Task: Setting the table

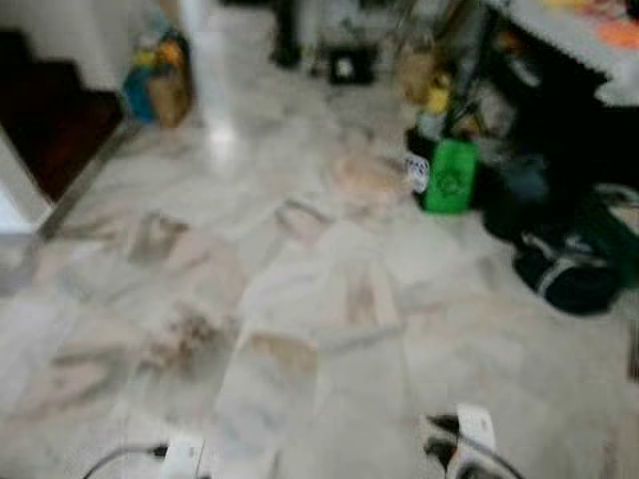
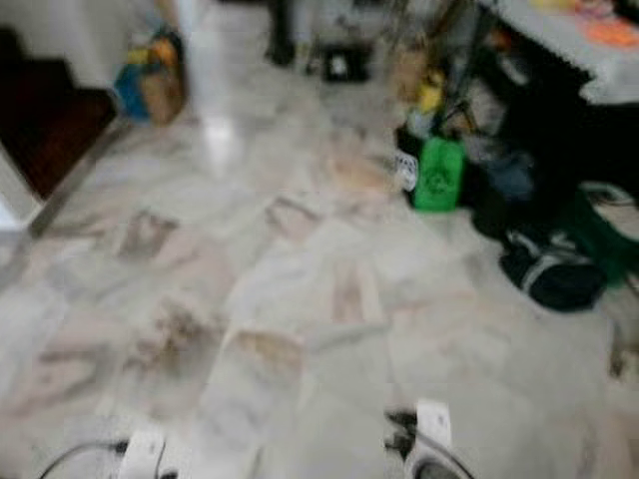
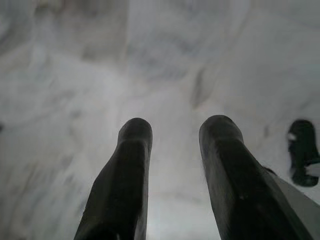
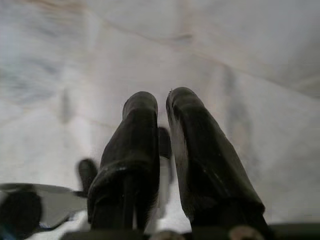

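While the head views are showing everything blurred, a wide marble floor is stretching out ahead, pale with grey and tan veining. A green bag is standing on that floor toward the right, beside a dark heap of clutter, and a black bag with a light stripe is lying nearer, further right. Along the upper right edge a table with a white cloth is showing — something orange is sitting on it, too blurred to name. At the far left, a blue and yellow bundle is resting against the wall by a dark staircase.

Both arms are hanging low over the floor. The left gripper is pointing down at bare marble, its two black fingers standing clearly apart with nothing between them. The right gripper is likewise facing the floor — its fingers are sitting close together, nearly touching at the tips, and holding nothing that can be made out.

No tableware can be picked out in the blur; the clothed table is lying well apart from both grippers.
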